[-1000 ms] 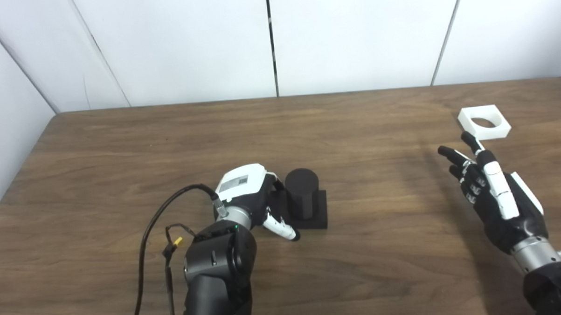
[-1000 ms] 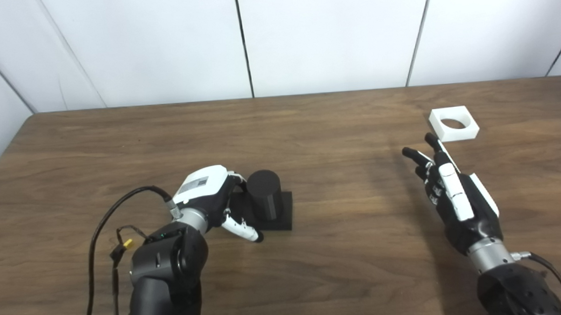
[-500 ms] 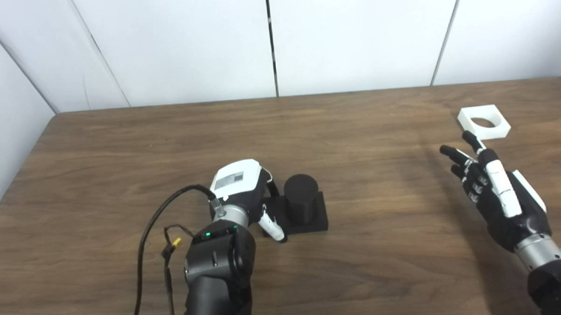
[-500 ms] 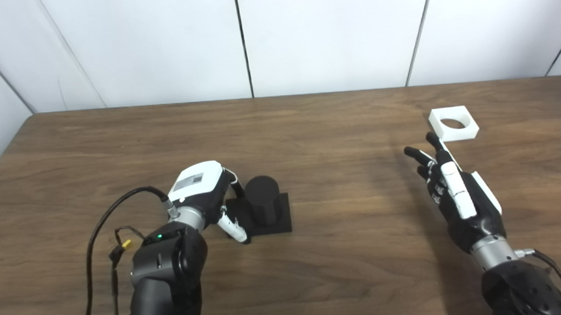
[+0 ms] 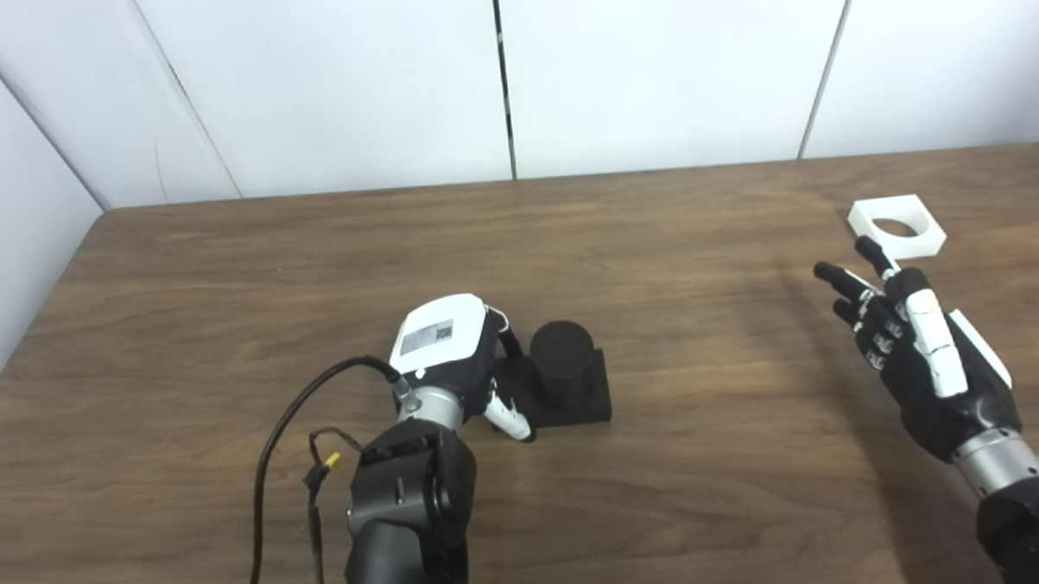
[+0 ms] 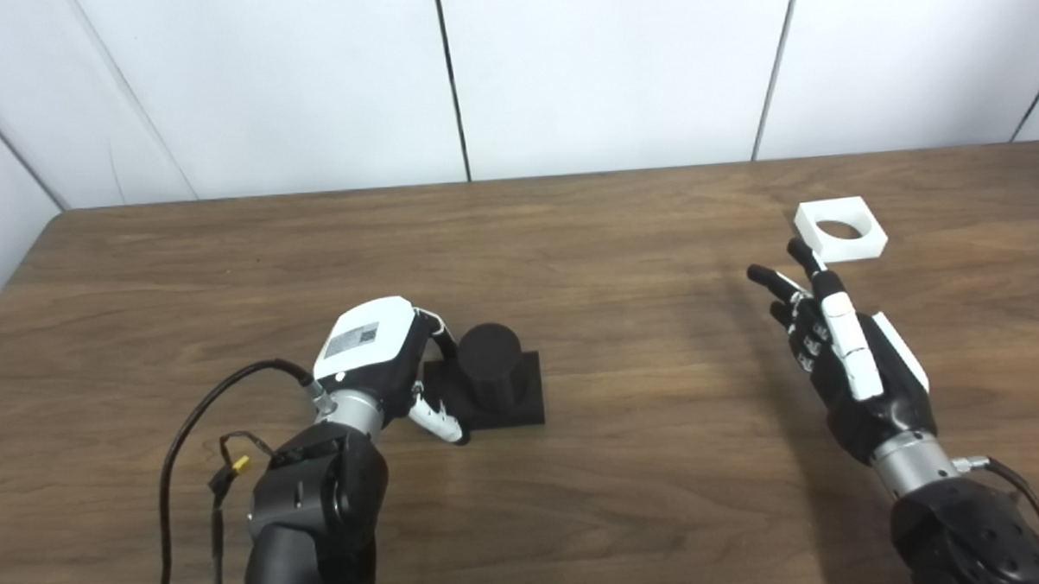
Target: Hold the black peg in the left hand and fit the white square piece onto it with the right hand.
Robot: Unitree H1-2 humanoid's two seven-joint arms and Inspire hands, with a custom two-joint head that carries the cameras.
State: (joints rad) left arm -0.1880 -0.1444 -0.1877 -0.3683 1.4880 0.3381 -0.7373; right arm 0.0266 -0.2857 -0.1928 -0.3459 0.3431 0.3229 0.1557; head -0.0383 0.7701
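The black peg [image 5: 563, 347] stands upright on its square black base [image 5: 590, 402] in the middle of the wooden table [image 5: 638, 236]. My left hand [image 5: 446, 345] lies against the base's left side. Its fingers reach toward the peg and its thumb rests at the base's front left corner, not closed around anything. The white square piece [image 5: 865, 215], with a round hole, lies flat at the far right. My right hand [image 5: 919, 356] hovers just in front of it, open with fingers spread; one fingertip is almost at the piece's near corner.
A black cable [image 5: 274, 439] with a small yellow tag loops on the table left of my left forearm. White wall panels [image 5: 650, 63] stand right behind the table's far edge. The table's left edge runs diagonally at the left.
My left hand drew back from reaching around the peg to the base's left side; the base has shifted slightly right. My right hand crept forward toward the white piece.
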